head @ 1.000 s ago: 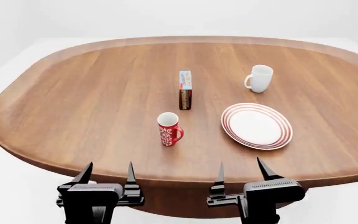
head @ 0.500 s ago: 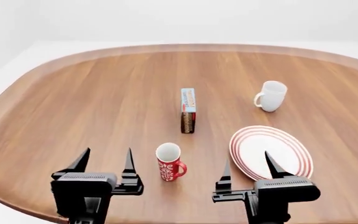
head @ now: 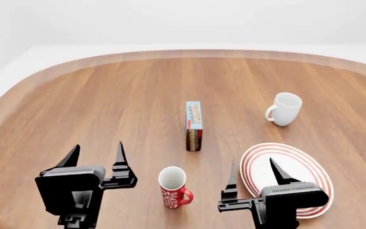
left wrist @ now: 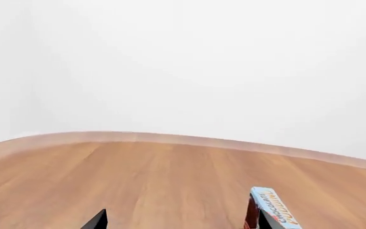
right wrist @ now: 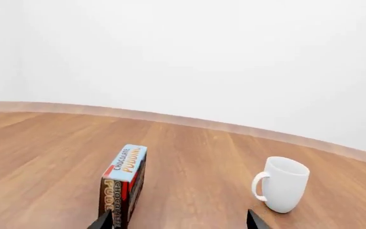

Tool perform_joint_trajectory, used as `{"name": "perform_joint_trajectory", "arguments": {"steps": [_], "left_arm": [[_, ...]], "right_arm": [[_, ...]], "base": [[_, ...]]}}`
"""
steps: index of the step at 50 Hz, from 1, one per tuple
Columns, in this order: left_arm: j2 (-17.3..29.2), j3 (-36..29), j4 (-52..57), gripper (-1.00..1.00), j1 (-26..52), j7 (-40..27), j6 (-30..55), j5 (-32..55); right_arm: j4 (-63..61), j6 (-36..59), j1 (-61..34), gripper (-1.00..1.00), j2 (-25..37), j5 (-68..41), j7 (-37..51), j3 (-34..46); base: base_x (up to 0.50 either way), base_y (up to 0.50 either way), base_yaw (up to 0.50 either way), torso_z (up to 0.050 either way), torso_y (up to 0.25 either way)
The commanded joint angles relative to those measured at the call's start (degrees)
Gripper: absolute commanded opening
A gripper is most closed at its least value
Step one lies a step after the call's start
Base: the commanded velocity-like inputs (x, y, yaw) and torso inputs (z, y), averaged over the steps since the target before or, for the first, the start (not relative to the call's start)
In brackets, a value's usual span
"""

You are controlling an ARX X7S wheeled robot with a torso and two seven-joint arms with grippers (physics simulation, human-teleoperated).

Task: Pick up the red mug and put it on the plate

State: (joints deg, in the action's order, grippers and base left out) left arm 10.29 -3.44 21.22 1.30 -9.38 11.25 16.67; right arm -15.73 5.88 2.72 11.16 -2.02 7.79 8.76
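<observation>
The red mug [head: 173,188] stands upright on the table near its front, between my two grippers, handle to the right. The plate [head: 300,168] lies flat to its right, partly behind my right gripper. My left gripper [head: 96,155] is open and empty, left of the mug. My right gripper [head: 254,170] is open and empty, between mug and plate. Both hover above the table. Only the fingertips show in the left wrist view [left wrist: 100,220] and the right wrist view [right wrist: 105,222]. Mug and plate are out of both wrist views.
A chocolate pudding box [head: 194,125] stands on edge behind the red mug; it also shows in the right wrist view [right wrist: 123,185] and the left wrist view [left wrist: 273,210]. A plain white mug [head: 285,109] stands at back right, also in the right wrist view [right wrist: 282,184].
The view has moved forward over the table, so everything sits lower and nearer. Both grippers now reach past the table's front edge, flanking the red mug. Nothing has been grasped.
</observation>
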Motion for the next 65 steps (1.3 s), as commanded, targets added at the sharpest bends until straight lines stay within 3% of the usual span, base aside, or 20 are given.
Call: {"name": "perform_joint_trajectory", "arguments": {"steps": [1,13,20,27,49,65], "left_arm": [[0.34,5.30,1.11,1.00,3.54,-3.23,2.58,4.37],[2.55,13.93,6.17,1.00,6.73,-7.26,6.04,11.55],[2.72,15.67,6.60,1.00,7.62,-8.84,6.38,12.61],[1.90,24.88,14.98,1.00,7.35,-13.99,4.49,19.11],[1.92,24.26,12.04,1.00,8.82,-15.05,4.20,19.29],[2.46,24.27,12.35,1.00,8.60,-15.33,3.99,20.14]], "right_arm": [[-4.82,4.56,3.42,1.00,4.64,-4.79,-5.64,0.54],[-14.99,13.04,6.23,1.00,10.06,-12.65,-11.18,-0.37],[-19.45,17.73,6.78,1.00,13.26,-15.00,-13.94,1.16],[-20.71,18.41,7.09,1.00,14.11,-15.74,-14.25,0.93],[-19.94,26.07,4.71,1.00,17.79,-15.70,-16.45,5.16],[-8.68,26.43,-3.95,1.00,15.26,-18.12,-20.00,5.64]], "base": [[0.00,0.00,0.00,0.000,0.000],[0.00,0.00,0.00,0.000,0.000],[0.00,0.00,0.00,0.000,0.000],[0.00,0.00,0.00,0.000,0.000],[0.00,0.00,0.00,0.000,0.000],[0.00,0.00,0.00,0.000,0.000]]}}
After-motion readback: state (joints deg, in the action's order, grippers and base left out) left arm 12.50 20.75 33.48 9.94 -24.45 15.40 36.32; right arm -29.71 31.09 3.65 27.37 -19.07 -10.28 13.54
